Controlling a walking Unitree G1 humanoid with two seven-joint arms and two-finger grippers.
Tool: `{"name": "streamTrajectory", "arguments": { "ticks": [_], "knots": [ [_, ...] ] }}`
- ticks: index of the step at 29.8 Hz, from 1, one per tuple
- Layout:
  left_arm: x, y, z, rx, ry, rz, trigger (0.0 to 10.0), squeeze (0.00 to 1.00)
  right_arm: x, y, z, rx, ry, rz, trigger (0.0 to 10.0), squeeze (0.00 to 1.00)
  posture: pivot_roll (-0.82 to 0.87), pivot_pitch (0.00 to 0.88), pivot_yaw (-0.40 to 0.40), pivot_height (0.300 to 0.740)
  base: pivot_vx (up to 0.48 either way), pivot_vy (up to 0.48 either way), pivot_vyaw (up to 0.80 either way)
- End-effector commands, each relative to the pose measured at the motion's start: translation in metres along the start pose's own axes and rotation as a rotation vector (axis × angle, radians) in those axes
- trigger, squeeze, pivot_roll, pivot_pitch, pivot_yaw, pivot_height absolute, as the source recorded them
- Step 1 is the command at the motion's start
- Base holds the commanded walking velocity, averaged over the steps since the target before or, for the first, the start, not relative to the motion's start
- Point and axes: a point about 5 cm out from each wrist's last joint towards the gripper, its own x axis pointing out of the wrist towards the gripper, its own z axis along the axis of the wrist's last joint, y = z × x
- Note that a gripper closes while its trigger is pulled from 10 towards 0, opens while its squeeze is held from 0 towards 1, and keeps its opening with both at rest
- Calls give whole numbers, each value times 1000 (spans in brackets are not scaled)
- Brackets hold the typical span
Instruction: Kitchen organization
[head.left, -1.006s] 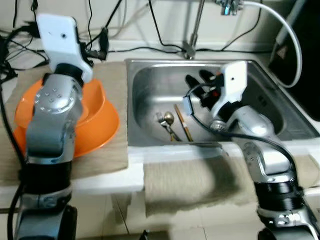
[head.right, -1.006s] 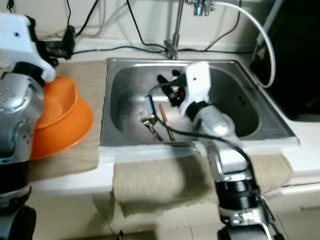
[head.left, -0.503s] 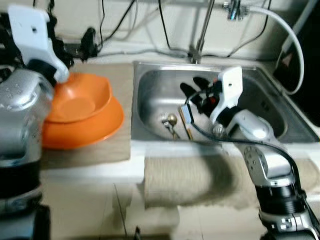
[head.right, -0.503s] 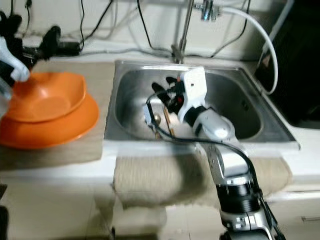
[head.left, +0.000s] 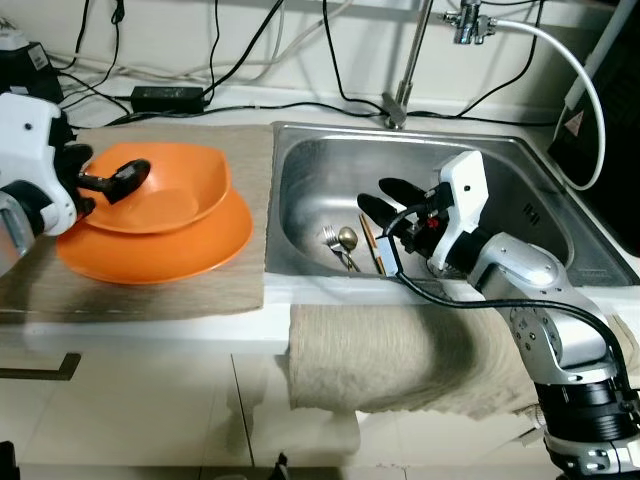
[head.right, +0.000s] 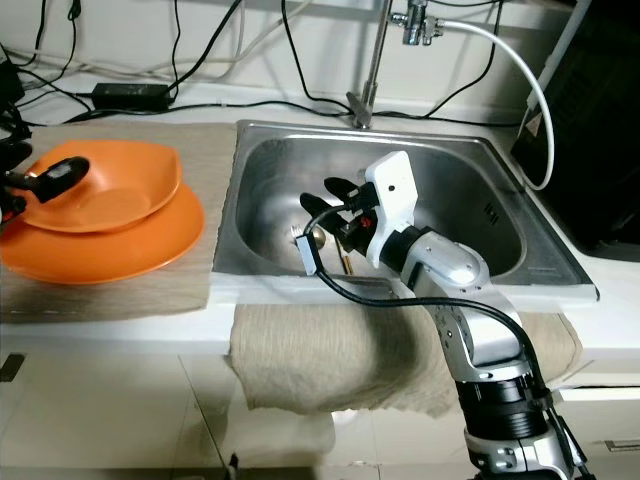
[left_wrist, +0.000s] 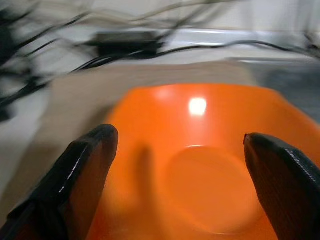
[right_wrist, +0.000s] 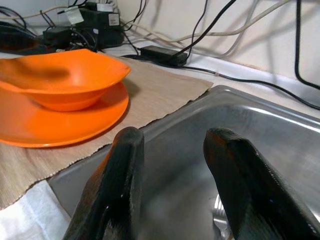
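Note:
An orange bowl (head.left: 160, 195) sits in an orange plate (head.left: 150, 250) on the counter left of the sink. My left gripper (head.left: 102, 176) is at the bowl's left rim, one black finger (head.left: 125, 178) reaching over it. In the left wrist view that gripper (left_wrist: 175, 170) is open wide, with the bowl (left_wrist: 200, 165) just ahead. My right gripper (head.left: 385, 200) is held open and level over the sink (head.left: 520, 170), well above a fork (head.left: 330, 240), a spoon (head.left: 347, 238) and chopsticks (head.left: 368, 248) on the sink floor. Its fingers (right_wrist: 120, 185) are apart, with nothing between them.
A beige mat (head.left: 180, 290) lies under the plate. A beige towel (head.left: 400, 350) hangs over the counter's front edge. The faucet (head.left: 405, 70) and hose stand behind the sink, with cables and a power adapter (head.left: 165, 97) along the wall. A black appliance (head.left: 612, 100) stands far right.
The camera has shifted. My left arm has swung from in front of the view out to the left, bringing its gripper to the bowl's rim. The right gripper stays over the cutlery.

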Motion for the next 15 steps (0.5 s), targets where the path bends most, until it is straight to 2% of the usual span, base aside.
{"name": "streamTrajectory", "arguments": {
  "ticks": [1,8,11,12,14,15],
  "knots": [
    [0,3,3,-61,-23,8,10000,1000,-2,4,2,-3,1,34,10000,0,-2,0,-63,740,0,0,0],
    [3,10,-1,-135,-37,36,10000,1000,-1,8,2,-3,14,78,10000,0,-5,0,-63,740,0,0,0],
    [6,5,-5,-179,-20,-3,10000,1000,-2,9,2,-5,15,93,10000,0,-5,0,-63,740,0,0,0],
    [7,4,-8,-203,-7,-16,10000,584,-3,8,2,-4,14,94,10000,0,-8,0,-61,740,0,0,0],
    [8,2,-10,-217,2,-21,10000,584,-3,8,2,-4,14,94,10000,0,-9,0,-60,740,0,0,0],
    [9,3,-13,-214,31,-4,10000,224,-4,7,2,-4,14,93,10000,0,-11,0,-57,740,0,0,0]
  ]
}}
